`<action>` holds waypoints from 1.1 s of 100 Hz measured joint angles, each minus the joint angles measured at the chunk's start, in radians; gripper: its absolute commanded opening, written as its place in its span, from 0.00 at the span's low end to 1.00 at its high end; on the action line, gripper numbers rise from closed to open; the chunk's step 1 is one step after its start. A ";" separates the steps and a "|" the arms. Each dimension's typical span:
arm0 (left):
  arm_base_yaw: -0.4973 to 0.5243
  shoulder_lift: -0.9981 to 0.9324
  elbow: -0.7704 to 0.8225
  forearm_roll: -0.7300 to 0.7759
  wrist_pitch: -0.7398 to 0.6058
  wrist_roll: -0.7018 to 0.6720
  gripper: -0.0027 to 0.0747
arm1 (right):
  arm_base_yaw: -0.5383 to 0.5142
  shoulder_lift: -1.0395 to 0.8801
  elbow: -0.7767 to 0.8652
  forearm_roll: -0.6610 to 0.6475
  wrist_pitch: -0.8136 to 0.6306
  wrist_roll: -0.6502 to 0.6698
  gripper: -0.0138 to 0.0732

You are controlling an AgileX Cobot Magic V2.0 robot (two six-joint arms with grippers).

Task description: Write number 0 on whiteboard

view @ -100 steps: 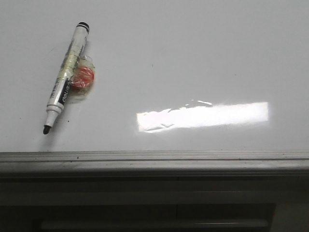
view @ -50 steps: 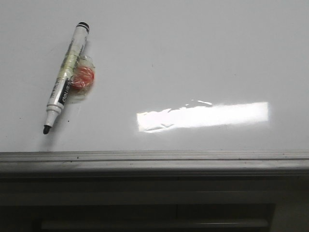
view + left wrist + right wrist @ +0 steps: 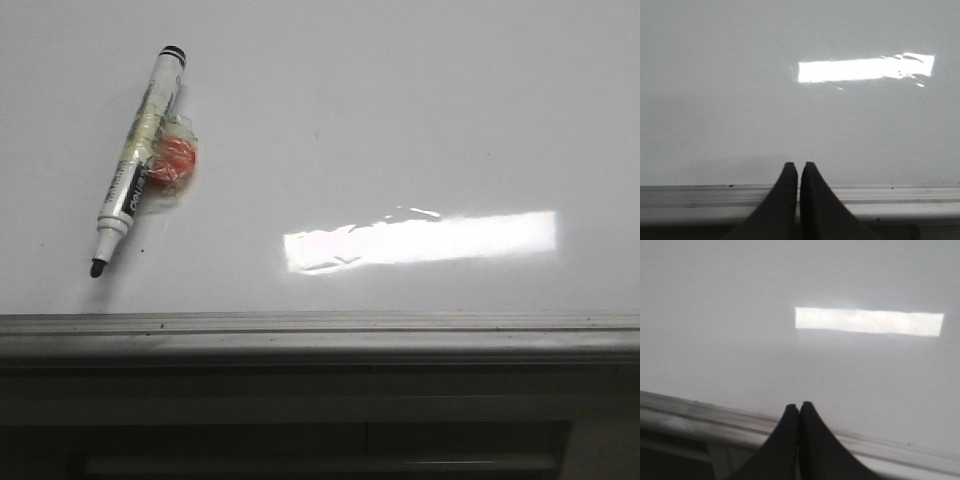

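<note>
The whiteboard (image 3: 400,120) is a glossy white board with a grey rail (image 3: 320,325) along its near edge and a bright light strip reflected on it. No number 0 shows on it in any view. A black-tipped marker (image 3: 138,160) lies uncapped at the board's left, with a red lump (image 3: 174,162) taped to its barrel. My left gripper (image 3: 799,165) is shut and empty over the board's near rail (image 3: 890,195). My right gripper (image 3: 799,405) is shut and empty over the rail (image 3: 700,415). Neither gripper shows in the front view.
Below the rail a dark table front (image 3: 320,420) runs across the front view. The board also fills the left wrist view (image 3: 790,115) and the right wrist view (image 3: 740,340), and the marker shows in neither.
</note>
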 measured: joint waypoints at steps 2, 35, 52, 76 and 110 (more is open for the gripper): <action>0.000 0.000 0.000 0.000 0.000 0.000 0.01 | 0.000 0.000 0.000 -0.005 -0.019 0.000 0.09; 0.000 0.000 0.000 -0.812 -0.128 0.000 0.01 | 0.000 0.000 0.000 0.196 -0.447 0.127 0.09; 0.000 -0.001 0.000 -1.047 -0.208 -0.002 0.01 | 0.000 0.000 0.000 0.327 -0.516 0.304 0.09; 0.000 -0.002 -0.016 -1.074 -0.156 0.134 0.10 | 0.000 0.000 -0.027 0.333 -0.451 0.437 0.12; 0.000 0.149 -0.382 -0.906 0.227 0.882 0.45 | 0.000 0.000 -0.331 0.207 -0.022 0.303 0.52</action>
